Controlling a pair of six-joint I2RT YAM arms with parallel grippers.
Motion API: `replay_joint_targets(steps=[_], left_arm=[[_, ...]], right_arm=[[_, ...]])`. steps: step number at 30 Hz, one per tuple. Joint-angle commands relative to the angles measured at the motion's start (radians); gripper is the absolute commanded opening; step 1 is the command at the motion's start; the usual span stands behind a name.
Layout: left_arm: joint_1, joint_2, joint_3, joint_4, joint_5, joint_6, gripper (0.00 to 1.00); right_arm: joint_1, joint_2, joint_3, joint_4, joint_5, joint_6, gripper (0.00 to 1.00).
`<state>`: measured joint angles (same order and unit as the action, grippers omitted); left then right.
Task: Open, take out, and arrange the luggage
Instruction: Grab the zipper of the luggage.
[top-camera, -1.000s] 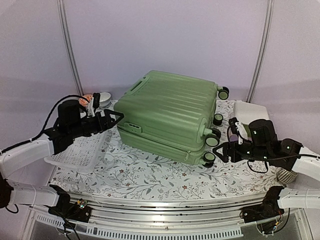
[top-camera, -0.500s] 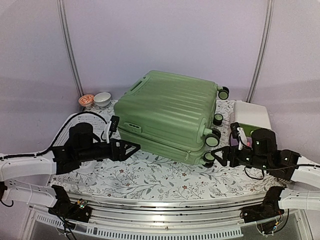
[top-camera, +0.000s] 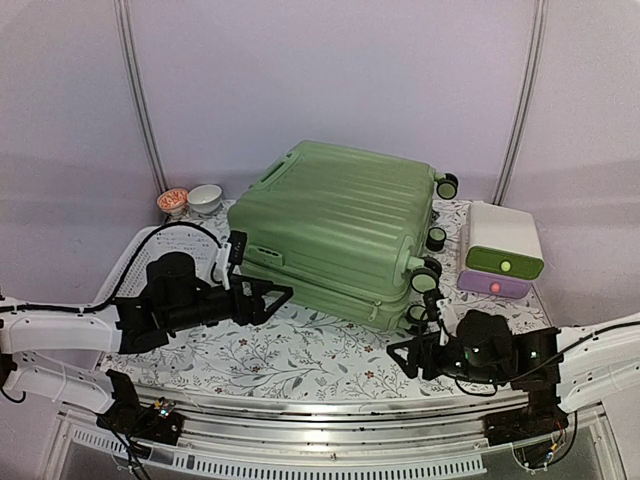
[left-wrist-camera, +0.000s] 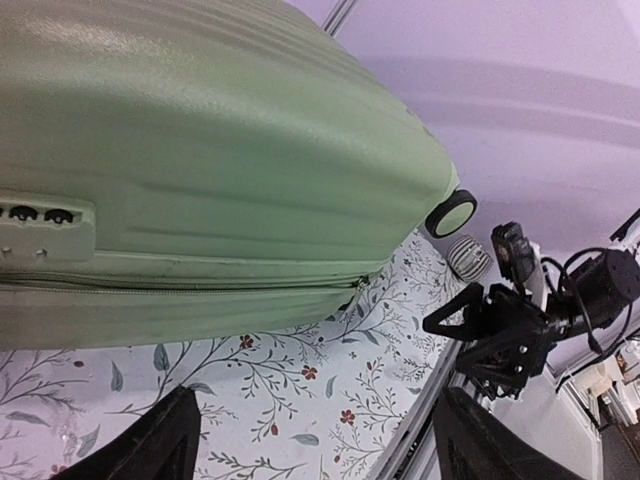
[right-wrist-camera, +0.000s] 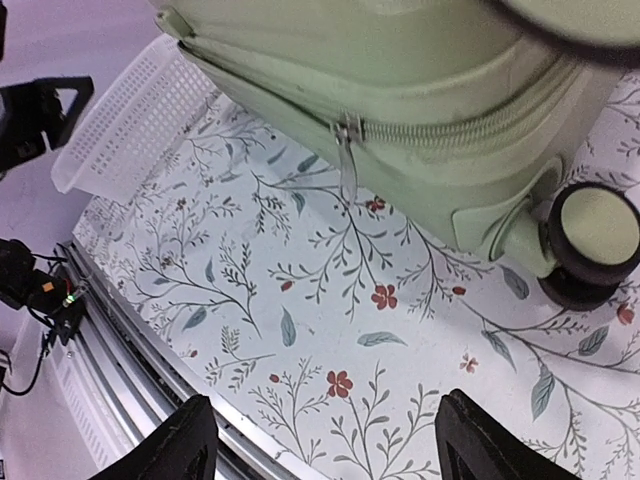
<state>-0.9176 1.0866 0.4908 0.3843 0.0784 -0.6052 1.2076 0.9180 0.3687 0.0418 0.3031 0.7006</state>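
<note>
The luggage (top-camera: 335, 225) is a large light-green ribbed hard-shell suitcase lying flat and zipped shut in the middle of the table, handle on the left, black wheels on the right. My left gripper (top-camera: 275, 296) is open and empty, just in front of the case's front left side, near its lock (left-wrist-camera: 45, 225). My right gripper (top-camera: 400, 355) is open and empty, low over the cloth in front of the case's front right corner. The zip pull (right-wrist-camera: 347, 160) hangs on the seam ahead of it. The luggage fills the top of both wrist views (left-wrist-camera: 200, 150) (right-wrist-camera: 400, 60).
A white perforated basket (top-camera: 135, 262) lies at the left behind the left arm, also in the right wrist view (right-wrist-camera: 135, 125). Two small bowls (top-camera: 192, 198) stand at the back left. A white-green-purple box (top-camera: 503, 255) stands at the right. Floral cloth (top-camera: 310, 350) covers the table; metal rail along the near edge.
The left gripper has swung from above the basket down to the case's front left side. The right arm has dropped low and moved left, uncovering the box.
</note>
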Motion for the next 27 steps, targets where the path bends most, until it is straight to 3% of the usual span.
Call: replay_joint_targets(steps=[1,14,21,24,27], left_arm=[[-0.013,-0.024,-0.015,0.029,-0.050,0.026,0.83],[-0.014,-0.135,-0.093,0.038,-0.094,0.040,0.84],[-0.013,-0.184,-0.132,0.040,-0.100,0.047,0.85],[-0.014,-0.210,-0.149,0.049,-0.095,0.055,0.86],[-0.015,-0.230,-0.169,0.050,-0.109,0.063,0.86]], right_arm=[[0.076,0.146,0.027,0.102,0.239,0.153,0.77],[0.086,0.525,0.153,0.368,0.354,0.251,0.72],[0.089,0.633,0.142,0.518,0.521,0.314,0.67],[0.087,0.670,0.140,0.627,0.564,0.274,0.66],[0.083,0.723,0.192,0.631,0.577,0.229,0.64]])
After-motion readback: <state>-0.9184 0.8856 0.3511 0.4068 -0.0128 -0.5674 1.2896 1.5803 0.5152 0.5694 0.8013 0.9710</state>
